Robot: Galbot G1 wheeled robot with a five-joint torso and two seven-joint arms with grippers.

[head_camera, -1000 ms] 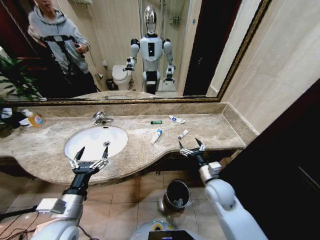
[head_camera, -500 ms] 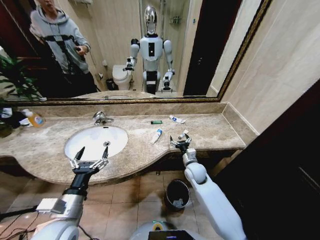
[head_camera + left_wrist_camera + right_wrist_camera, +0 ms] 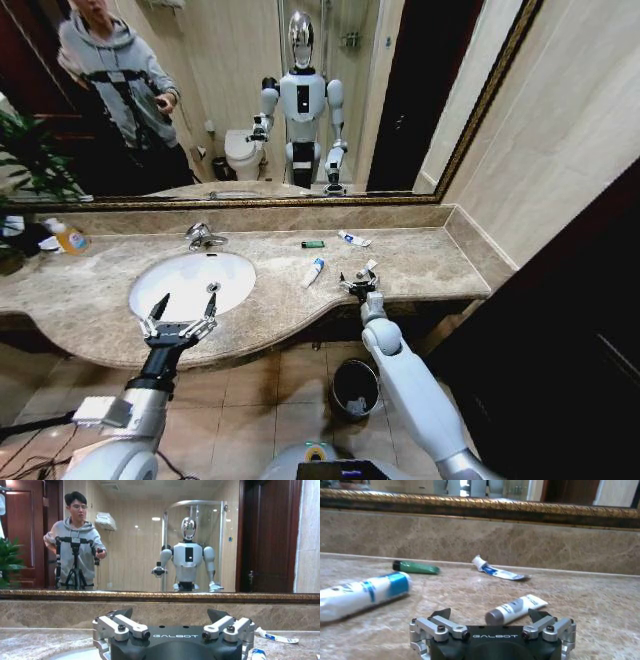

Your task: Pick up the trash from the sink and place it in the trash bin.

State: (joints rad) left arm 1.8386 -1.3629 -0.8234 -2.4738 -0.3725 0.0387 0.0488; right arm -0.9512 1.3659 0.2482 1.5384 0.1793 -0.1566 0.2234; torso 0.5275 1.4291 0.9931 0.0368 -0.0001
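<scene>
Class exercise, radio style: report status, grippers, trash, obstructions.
Right gripper open, low at small tube. Left gripper open, idle over sink. Four trash pieces on counter; path clear.

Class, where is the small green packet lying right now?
In the head view the green packet lies on the marble counter near the back wall, right of the sink, with a white tube beside it.

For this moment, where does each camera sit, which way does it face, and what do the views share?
Head view: on the robot's head, looking down at the marble counter, sink and trash bin; both arms show, left gripper open by the sink, right gripper at a small tube.
Left wrist view: behind the open left gripper, facing the mirror.
Right wrist view: low over the counter, behind the open right gripper, facing the small tube.
Shared: the head and right wrist views both show that tube and the green packet.
</scene>
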